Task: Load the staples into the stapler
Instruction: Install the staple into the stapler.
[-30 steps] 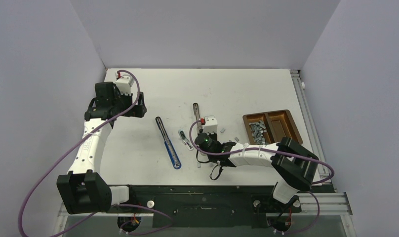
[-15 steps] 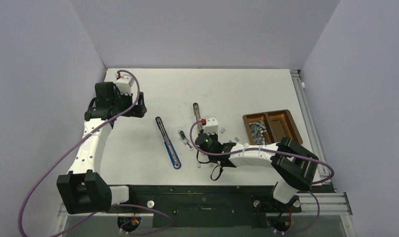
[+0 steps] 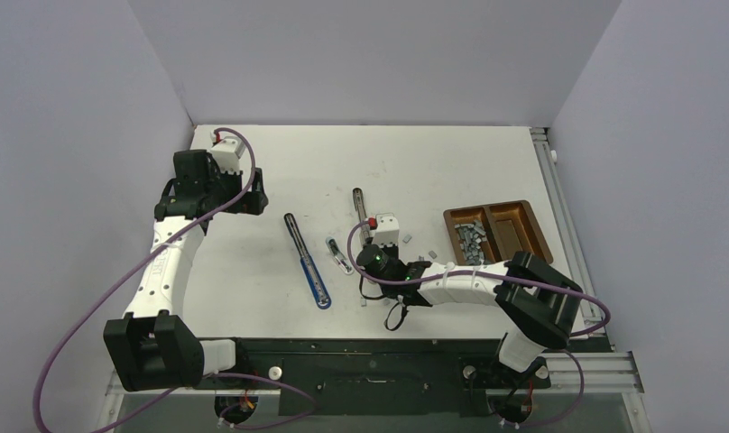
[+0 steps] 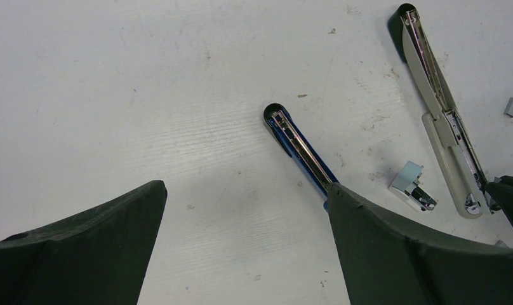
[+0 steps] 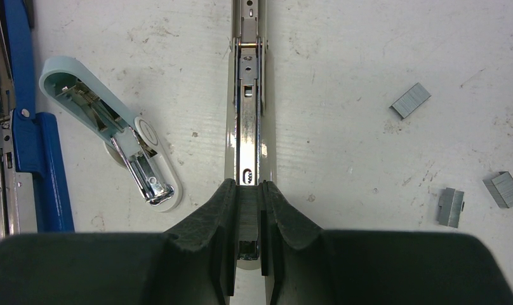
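A long beige stapler [image 5: 247,121] lies opened flat on the white table, its shiny metal channel facing up; it also shows in the top view [image 3: 359,209]. My right gripper [image 5: 247,187] is shut on a short grey strip of staples [image 5: 247,213] and holds it right over the near end of that channel. In the top view the right gripper [image 3: 372,255] is at the table's middle. More staples [image 3: 470,239] lie in a brown tray [image 3: 514,225]. My left gripper [image 4: 246,187] is open and empty, high over the far left of the table [image 3: 244,194].
A blue stapler [image 5: 25,152] lies open left of the beige one [image 3: 307,262]. A small pale blue-green stapler [image 5: 108,136] lies open between them. Loose staple blocks [image 5: 410,100] [image 5: 451,207] [image 5: 506,189] lie to the right of the beige stapler.
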Robot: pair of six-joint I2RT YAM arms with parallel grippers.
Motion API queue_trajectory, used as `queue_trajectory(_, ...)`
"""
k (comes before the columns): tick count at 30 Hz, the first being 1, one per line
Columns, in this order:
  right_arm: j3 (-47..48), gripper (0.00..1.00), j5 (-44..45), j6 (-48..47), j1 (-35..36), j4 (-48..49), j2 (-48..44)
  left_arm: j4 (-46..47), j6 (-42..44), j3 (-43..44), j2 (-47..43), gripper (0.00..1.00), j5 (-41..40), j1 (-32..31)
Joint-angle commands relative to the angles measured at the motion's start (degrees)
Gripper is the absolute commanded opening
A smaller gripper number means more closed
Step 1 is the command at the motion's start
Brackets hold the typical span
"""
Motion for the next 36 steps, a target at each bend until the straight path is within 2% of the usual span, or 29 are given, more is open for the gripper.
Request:
queue_trajectory(1, -0.76, 0.09, 2.12, 0.61, -0.18, 0.51, -0.28, 2.04, -0.41, 1.27, -1.35, 0.96, -0.20, 0.23)
queue_trajectory(16, 0.33, 0.09, 0.51, 0.07, -0.18, 0.26, 1.42, 2.00, -0.49, 1.61, -1.38, 0.96, -0.28, 0.23)
queue_trajectory(21, 0.47, 0.20, 0.08, -0.12, -0.26, 0.28, 1.60, 1.97, -0.45, 1.69, -1.40, 0.96, -0.20, 0.23)
queue_trajectory(24, 0.73, 0.34, -0.02, -0.38, -0.32, 0.37, 1.58, 1.93, -0.48, 1.80, -1.40, 0.96, -0.17, 0.29)
queue_trajectory(27, 0.99, 0.44, -0.53, -0.76, -0.48, 0.63, 1.54, 1.94, -0.48, 1.84, -1.27, 0.96, -0.07, 0.23)
queue_trajectory(32, 1.20, 0.46, -0.87, -1.09, -1.27, 0.32, -0.37, 1.93, -0.41, 2.10, -1.29, 0.96, -0.10, 0.23)
queue_trajectory(36, 0.44, 0.40, -1.64, -1.34, -2.34, -0.23, -3.83, 1.76, -0.10, 2.33, -1.07, 0.96, -0.17, 0.23)
